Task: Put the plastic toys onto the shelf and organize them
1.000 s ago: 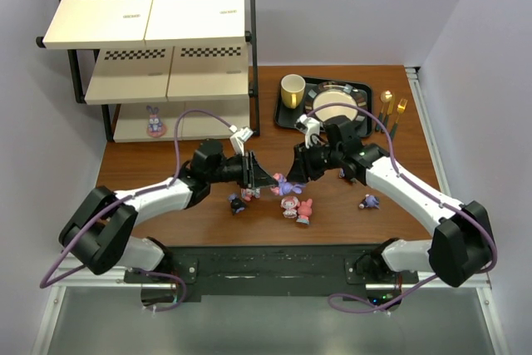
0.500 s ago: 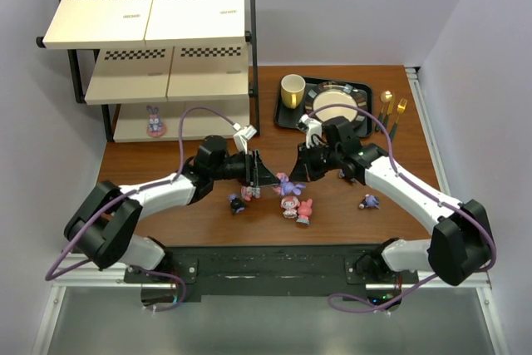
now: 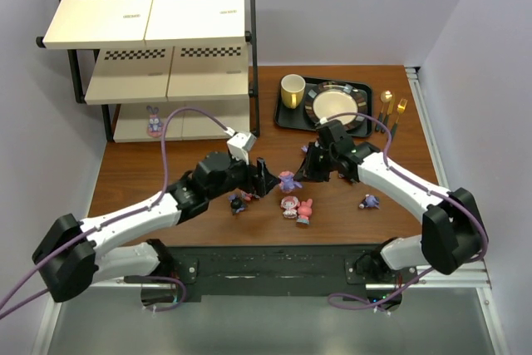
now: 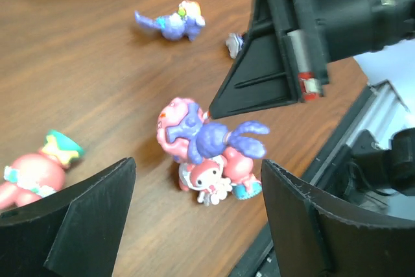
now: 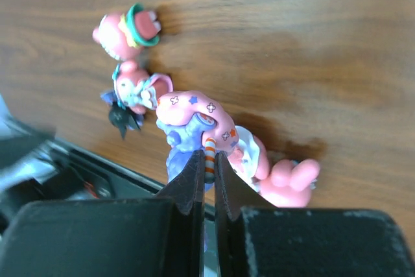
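My right gripper (image 5: 206, 160) is shut on a thin striped stick of a purple bunny toy with a pink base (image 5: 194, 121), held low over the table beside other plastic toys. In the top view that bunny (image 3: 288, 180) sits between my right gripper (image 3: 304, 170) and my left gripper (image 3: 263, 182). My left gripper (image 4: 198, 225) stands open, with the bunny (image 4: 211, 135) and a pink figurine (image 4: 214, 174) ahead of its fingers. Two pink toys (image 3: 289, 207) (image 3: 304, 211), a dark one (image 3: 237, 203) and a purple one (image 3: 368, 202) lie on the table. The shelf (image 3: 150, 14) holds one purple bunny (image 3: 154, 120) on its bottom board.
A black tray (image 3: 287, 114) with a plate (image 3: 335, 106) and a yellow mug (image 3: 292, 90) stands at the back right, gold cutlery (image 3: 392, 108) beside it. The shelf fills the back left corner. Walls close in on both sides.
My left gripper has opened, let go of the purple bunny and drawn back a little to the left. My right gripper has shut on the bunny's stick.
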